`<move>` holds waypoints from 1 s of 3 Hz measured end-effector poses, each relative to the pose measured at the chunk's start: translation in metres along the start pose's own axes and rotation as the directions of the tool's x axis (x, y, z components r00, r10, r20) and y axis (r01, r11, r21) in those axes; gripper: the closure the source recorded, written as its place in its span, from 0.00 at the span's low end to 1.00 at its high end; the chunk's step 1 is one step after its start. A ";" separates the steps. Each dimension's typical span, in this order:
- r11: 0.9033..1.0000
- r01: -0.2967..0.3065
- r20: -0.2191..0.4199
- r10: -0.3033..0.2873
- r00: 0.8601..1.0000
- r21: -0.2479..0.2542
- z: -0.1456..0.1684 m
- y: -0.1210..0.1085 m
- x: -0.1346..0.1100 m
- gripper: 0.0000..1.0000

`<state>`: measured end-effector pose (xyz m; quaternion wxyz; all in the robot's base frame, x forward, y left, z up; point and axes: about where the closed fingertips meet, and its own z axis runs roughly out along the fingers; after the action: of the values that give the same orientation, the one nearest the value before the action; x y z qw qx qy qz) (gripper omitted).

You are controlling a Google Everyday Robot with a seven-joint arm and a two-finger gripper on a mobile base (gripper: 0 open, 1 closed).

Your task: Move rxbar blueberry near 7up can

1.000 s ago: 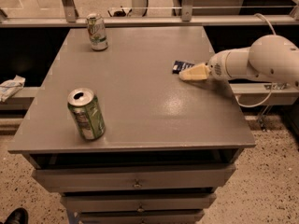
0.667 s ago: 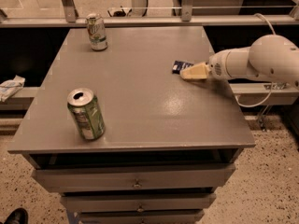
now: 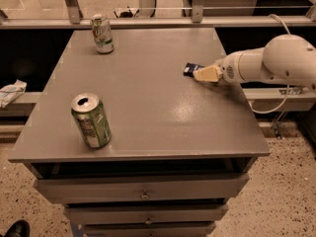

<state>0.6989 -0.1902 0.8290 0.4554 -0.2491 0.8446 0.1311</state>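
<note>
Arm (image 3: 276, 60) lies level above the table (image 3: 148, 117), gripper (image 3: 201, 74) at the rxbar blueberry (image 3: 189, 68).

a grey flat-topped table (image 3: 148, 102) with drawers (image 3: 143, 187) below carries three things; the 7up can (image 3: 102, 33) stands at the back left corner; a deeper green can (image 3: 91, 121) stands near the front left; the rxbar blueberry (image 3: 190, 69) lies flat near the right edge, the gripper (image 3: 207, 74) at its right end
</note>
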 end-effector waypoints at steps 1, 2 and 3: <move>1.000 0.000 0.000 0.000 1.000 0.000 0.000 0.000 -0.001 1.00; 1.000 0.000 0.000 0.000 1.000 0.000 -0.001 0.000 -0.001 1.00; 1.000 0.016 0.001 -0.016 1.000 -0.002 -0.002 0.001 -0.006 1.00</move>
<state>0.7000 -0.1888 0.8349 0.4565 -0.2562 0.8423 0.1286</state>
